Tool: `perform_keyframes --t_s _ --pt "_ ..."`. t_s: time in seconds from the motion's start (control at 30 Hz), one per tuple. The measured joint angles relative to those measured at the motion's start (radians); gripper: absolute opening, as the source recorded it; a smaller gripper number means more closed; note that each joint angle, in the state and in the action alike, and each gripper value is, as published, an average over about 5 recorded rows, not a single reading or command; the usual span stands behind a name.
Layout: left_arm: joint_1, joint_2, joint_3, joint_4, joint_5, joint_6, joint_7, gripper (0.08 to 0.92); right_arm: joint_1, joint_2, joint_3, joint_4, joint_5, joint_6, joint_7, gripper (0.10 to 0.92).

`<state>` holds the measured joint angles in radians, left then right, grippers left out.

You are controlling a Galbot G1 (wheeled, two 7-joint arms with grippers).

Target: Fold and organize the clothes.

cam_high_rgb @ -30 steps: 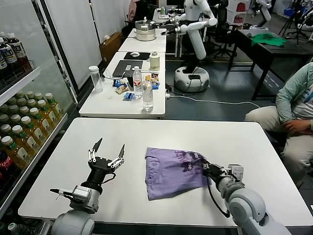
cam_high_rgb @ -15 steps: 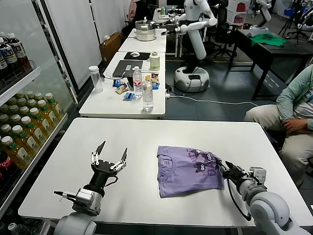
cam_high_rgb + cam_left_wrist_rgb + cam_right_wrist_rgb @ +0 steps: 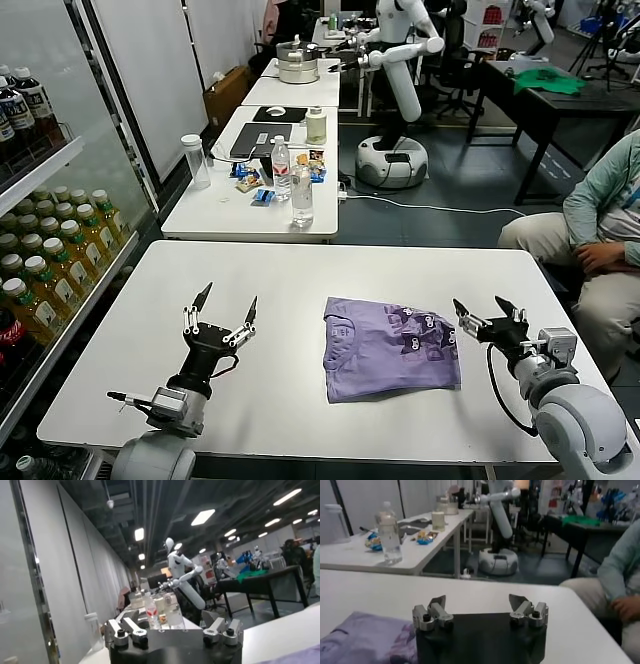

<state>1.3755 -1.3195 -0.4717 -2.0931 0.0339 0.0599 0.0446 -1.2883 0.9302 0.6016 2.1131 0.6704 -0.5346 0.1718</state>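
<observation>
Folded lavender T-shirt (image 3: 391, 347) lies flat near the middle of the white table (image 3: 300, 270). Right gripper (image 3: 490, 316) hovers just beside its edge, jaws spread, empty; left gripper (image 3: 221, 312) waits well apart, likewise spread. Folding looks finished; next, perhaps tidying or withdrawing.

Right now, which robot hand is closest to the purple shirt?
The right gripper. It hovers open just beside the folded purple shirt, at its right edge. The left gripper, also open, is farther off across bare table.
</observation>
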Motion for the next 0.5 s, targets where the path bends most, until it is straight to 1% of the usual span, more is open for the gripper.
perform_keyframes --t_s 0.27,0.5 --pt "-0.029 -0.018 -0.005 0.037 -0.003 -0.071 0.017 0.823 0.009 0.040 0.016 -0.024 -0.183 0.069 -0.068 0.823" --pt "-0.089 -0.037 0.005 0.099 -0.005 -0.121 0.041 0.823 0.004 0.078 0.041 -0.079 -0.309 0.154 -0.114 0.823"
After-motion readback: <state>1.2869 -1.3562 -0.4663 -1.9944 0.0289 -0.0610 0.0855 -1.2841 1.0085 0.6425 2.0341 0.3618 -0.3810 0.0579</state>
